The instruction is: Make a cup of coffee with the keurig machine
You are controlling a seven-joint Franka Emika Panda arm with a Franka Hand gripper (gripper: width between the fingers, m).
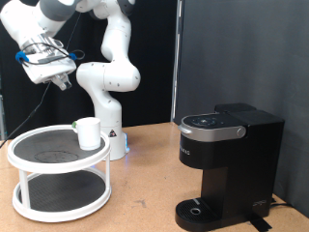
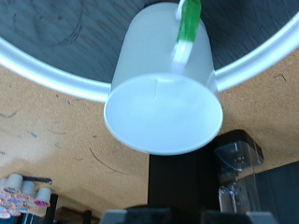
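The white cup (image 1: pixel 89 132) stands upright on the top tier of a white round two-tier shelf (image 1: pixel 29 155) at the exterior view's left. In the wrist view the cup (image 2: pixel 163 98) fills the middle, seen from above and empty, with a green strip (image 2: pixel 190 23) along its side. My gripper (image 1: pixel 48 64) hangs high above the shelf, well above the cup and slightly towards the exterior view's left. It holds nothing; only its finger tips show at the edge of the wrist view (image 2: pixel 166 217), closed together. The black keurig machine (image 1: pixel 227 164) stands at the right with its lid down.
The robot's white base (image 1: pixel 108 106) stands just behind the shelf. Brown tabletop (image 1: pixel 145 193) lies between the shelf and the machine. A dark curtain hangs behind. Several coffee pods (image 2: pixel 19 194) show at the table in the wrist view.
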